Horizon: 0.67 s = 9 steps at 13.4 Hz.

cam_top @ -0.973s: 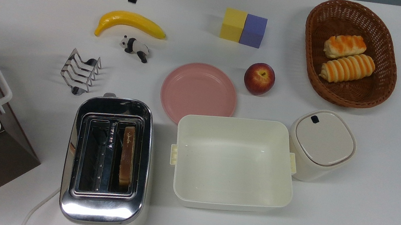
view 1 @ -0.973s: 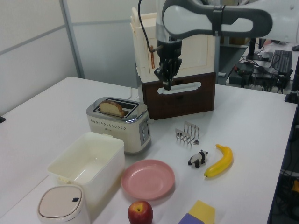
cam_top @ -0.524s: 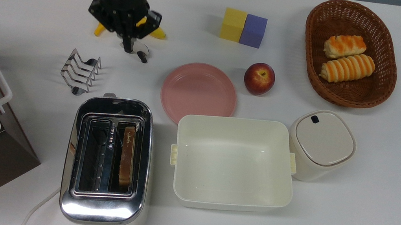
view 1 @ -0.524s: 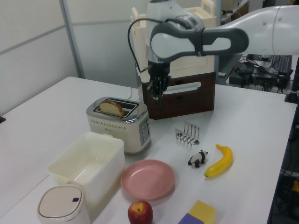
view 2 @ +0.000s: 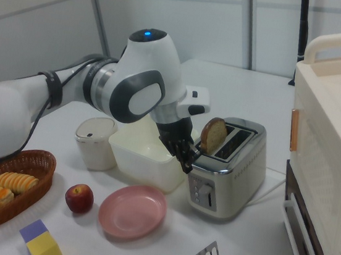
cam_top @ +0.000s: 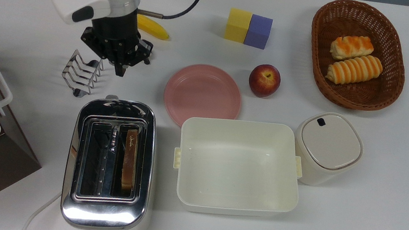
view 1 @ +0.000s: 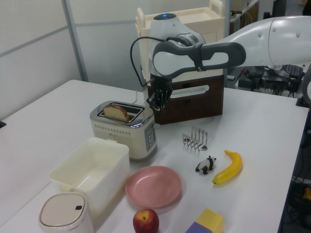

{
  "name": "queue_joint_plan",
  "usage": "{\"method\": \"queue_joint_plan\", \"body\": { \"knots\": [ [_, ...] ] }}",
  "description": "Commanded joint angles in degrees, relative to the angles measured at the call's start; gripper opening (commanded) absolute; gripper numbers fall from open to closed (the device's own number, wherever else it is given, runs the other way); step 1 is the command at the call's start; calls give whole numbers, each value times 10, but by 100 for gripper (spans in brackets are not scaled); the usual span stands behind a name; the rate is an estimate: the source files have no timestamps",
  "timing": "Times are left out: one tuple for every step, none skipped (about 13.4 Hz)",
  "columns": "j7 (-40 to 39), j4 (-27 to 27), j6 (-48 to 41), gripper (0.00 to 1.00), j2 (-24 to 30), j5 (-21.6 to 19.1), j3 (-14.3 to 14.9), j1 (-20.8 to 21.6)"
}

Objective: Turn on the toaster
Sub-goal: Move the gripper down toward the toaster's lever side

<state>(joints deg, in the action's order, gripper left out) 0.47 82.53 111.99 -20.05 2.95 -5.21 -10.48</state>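
I see the gripper (cam_top: 120, 71) hanging just beyond the toaster's (cam_top: 111, 166) lever end, beside the rack (cam_top: 81, 73), fingers clenched on nothing. Bread (cam_top: 130, 158) stands raised in one toaster slot.

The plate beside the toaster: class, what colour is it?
Plain pink; the plate shows best in the top view.

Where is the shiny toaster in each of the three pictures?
Top view: the toaster sits low and left of the middle, with the white tub on the top view's right of it.
Left view: the toaster is left of the middle, above the tub.
Right view: the toaster is right of the middle.
Shared landmark: the bread slice standing in one slot.
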Motion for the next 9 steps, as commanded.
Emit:
{"method": "queue_joint_plan", "body": {
  "knots": [
    [-13,4,29,0,-3,6,6,-2],
    [-13,4,31,0,-7,7,6,-3],
    [-15,4,32,0,-9,11,6,-7],
    [-17,3,33,0,-15,14,6,-9],
    [-17,3,38,0,-20,14,6,-9],
    [-17,3,45,0,-22,15,6,-11],
    [-17,5,53,0,-28,22,6,-14],
    [-17,5,57,0,-32,24,6,-14],
    [-17,6,60,0,-34,25,6,-15]
  ]
}}
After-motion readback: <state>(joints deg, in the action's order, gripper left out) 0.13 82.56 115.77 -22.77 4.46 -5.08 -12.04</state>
